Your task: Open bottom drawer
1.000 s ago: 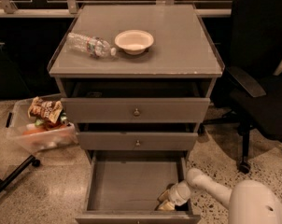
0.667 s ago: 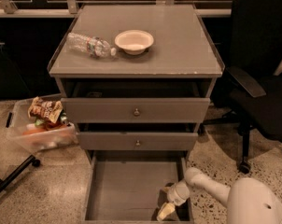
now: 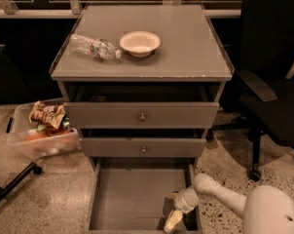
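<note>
Down low, at about 5 o'clock in the view, the pale end effector (image 3: 174,219) sits at the end of a white arm (image 3: 220,193). The arm reaches in from the robot's round white body (image 3: 274,213) at the bottom right corner. The end effector points down into the grey bottom drawer (image 3: 127,199). It is by the drawer's right wall, near the front right corner. The end effector is fully open, and it has hold of nothing.

The bottom drawer is open. It sticks far out toward the camera from the foot of the grey cabinet (image 3: 64,89). Its plain grey tray floor shows, and its front panel runs off the bottom edge of the view.

Right above it, at 12 o'clock from the tray, is the middle grey drawer front (image 3: 113,147) with a small round metal knob (image 3: 143,149). Above that is the top grey drawer front (image 3: 103,115) with its own small knob (image 3: 142,116). A dark gap shows above each of these two fronts.

On the cabinet's flat grey top lies a clear plastic bottle (image 3: 94,47) on its side. Just beside it, at 3 o'clock from the bottle, sits a cream round bowl (image 3: 139,43), right way up.

At 9 o'clock from the cabinet, a clear plastic bin (image 3: 23,143) stands on the speckled floor (image 3: 45,199). It holds snack bags (image 3: 45,115). At 3 o'clock from the cabinet stands a black office chair (image 3: 271,96).
</note>
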Available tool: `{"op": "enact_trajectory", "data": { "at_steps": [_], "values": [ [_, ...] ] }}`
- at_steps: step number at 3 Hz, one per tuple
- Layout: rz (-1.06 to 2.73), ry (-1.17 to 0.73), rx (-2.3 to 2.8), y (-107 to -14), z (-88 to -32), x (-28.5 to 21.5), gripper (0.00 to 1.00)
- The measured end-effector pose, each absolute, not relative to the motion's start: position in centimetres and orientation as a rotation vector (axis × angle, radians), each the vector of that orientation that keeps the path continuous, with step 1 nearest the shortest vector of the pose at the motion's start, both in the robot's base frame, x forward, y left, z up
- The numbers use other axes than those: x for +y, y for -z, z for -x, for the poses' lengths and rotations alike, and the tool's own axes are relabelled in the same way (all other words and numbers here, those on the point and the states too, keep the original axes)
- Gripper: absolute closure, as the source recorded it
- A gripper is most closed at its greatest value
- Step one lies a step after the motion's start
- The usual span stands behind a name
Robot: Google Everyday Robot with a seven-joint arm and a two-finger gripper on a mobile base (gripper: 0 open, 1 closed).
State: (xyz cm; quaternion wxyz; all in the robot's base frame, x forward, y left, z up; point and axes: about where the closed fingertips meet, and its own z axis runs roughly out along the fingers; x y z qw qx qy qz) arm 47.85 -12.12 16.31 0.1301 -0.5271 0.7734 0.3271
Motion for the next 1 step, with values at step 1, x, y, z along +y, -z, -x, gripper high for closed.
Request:
{"op": "enact_trajectory", "data": {
  "at_steps": [1],
  "values": [
    [1.537,-0.913,2.222,-17.54,-48.10,-11.70,0.00]
  ]
}}
